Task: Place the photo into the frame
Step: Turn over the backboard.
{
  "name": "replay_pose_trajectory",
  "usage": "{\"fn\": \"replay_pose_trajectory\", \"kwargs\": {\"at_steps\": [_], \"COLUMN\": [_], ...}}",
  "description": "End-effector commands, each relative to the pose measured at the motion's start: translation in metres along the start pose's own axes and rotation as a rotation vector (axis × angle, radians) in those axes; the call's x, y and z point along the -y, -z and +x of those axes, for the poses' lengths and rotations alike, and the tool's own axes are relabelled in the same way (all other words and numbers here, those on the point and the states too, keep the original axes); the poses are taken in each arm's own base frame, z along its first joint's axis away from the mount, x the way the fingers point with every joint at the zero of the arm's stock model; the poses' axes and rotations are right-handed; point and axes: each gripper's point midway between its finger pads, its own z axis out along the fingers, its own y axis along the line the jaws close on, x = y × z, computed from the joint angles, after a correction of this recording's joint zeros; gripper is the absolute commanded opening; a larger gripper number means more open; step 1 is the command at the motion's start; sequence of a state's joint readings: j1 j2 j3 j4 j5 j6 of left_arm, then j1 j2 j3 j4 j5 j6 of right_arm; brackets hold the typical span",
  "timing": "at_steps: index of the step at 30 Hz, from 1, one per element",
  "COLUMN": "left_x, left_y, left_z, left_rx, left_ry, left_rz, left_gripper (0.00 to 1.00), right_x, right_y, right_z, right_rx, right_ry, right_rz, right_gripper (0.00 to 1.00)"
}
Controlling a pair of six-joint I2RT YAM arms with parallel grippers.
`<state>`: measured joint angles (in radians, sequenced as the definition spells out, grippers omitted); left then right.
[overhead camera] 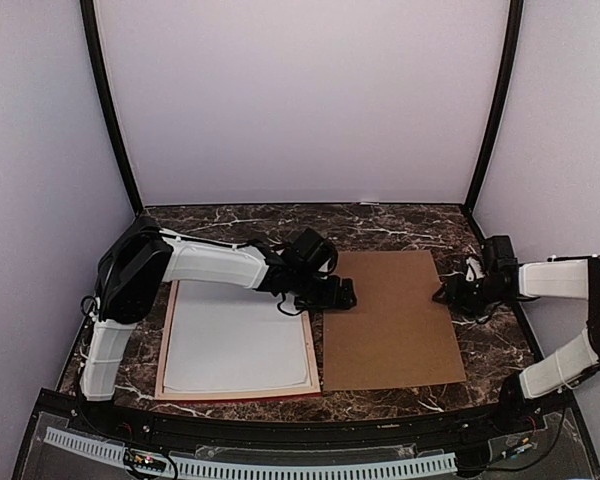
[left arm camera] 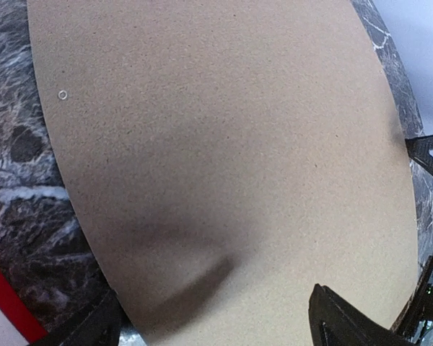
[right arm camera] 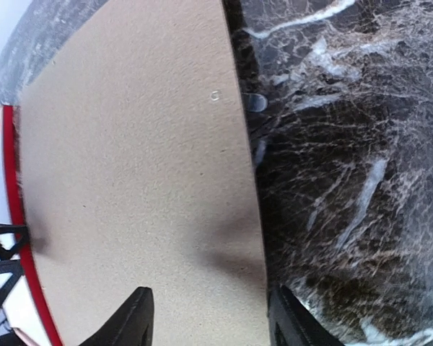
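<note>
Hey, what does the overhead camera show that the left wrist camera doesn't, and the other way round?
Only the overhead view: the whole frame with a white sheet lying inside it, and the walls around the table. Only the left wrist view: a small ring mark near the edge of the brown board. Both: the board on the marble table, a red strip of the frame, the open left gripper over the board, and the right gripper at its opposite edge.

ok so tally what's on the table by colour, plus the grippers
red and pale wood frame: 1
white sheet inside it: 1
brown board: 1
black grippers: 2, left gripper and right gripper
total: 5
</note>
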<state>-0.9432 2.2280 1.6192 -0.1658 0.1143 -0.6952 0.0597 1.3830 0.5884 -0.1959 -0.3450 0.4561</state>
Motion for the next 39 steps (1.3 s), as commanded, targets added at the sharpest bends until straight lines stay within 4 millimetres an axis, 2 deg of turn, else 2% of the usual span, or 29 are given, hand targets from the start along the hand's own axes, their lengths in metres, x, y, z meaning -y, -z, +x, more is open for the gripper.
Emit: {"fn": "replay_pose_trajectory", "kwargs": {"at_steps": [1, 9, 14, 17, 22, 29, 32, 36, 39], "left_x": [0.008, 0.016, 0.024, 0.031, 0.037, 0.044, 0.049, 0.062, 0.076], "left_y": [-0.005, -0.001, 0.002, 0.003, 0.006, 0.017, 0.025, 0.049, 0.077], "left_z": [0.037, 0.035, 0.031, 0.028, 0.027, 0.02, 0.013, -0.003, -0.018], "left_rx": [-0.111, -0.098, -0.082, -0.075, -0.078, -0.055, -0.036, 0.013, 0.061], "left_ry": [0.05, 0.067, 0.063, 0.06, 0.062, 0.049, 0.042, 0.013, -0.013], "left_rz": [0.065, 0.114, 0.155, 0.186, 0.214, 0.228, 0.239, 0.271, 0.303], "left_gripper": [0.92, 0.92, 0.92, 0.92, 0.92, 0.92, 0.92, 0.92, 0.92], "right_x": [-0.076, -0.132, -0.157, -0.17, -0.189, -0.222, -0.232, -0.243, -0.252], "right_y": [0.031, 0.085, 0.117, 0.128, 0.136, 0.17, 0.178, 0.181, 0.18], "right_z": [-0.004, -0.013, -0.014, -0.011, -0.006, -0.017, -0.019, -0.017, -0.013], "right_rx": [-0.015, 0.003, 0.016, 0.013, -0.002, 0.053, 0.058, 0.057, 0.047], "right_ry": [0.054, 0.095, 0.125, 0.146, 0.173, 0.224, 0.234, 0.244, 0.252], "right_rz": [-0.348, -0.594, -0.697, -0.729, -0.745, -0.754, -0.757, -0.764, -0.772], "right_gripper": [0.51, 0.43, 0.41, 0.41, 0.41, 0.56, 0.62, 0.67, 0.69]}}
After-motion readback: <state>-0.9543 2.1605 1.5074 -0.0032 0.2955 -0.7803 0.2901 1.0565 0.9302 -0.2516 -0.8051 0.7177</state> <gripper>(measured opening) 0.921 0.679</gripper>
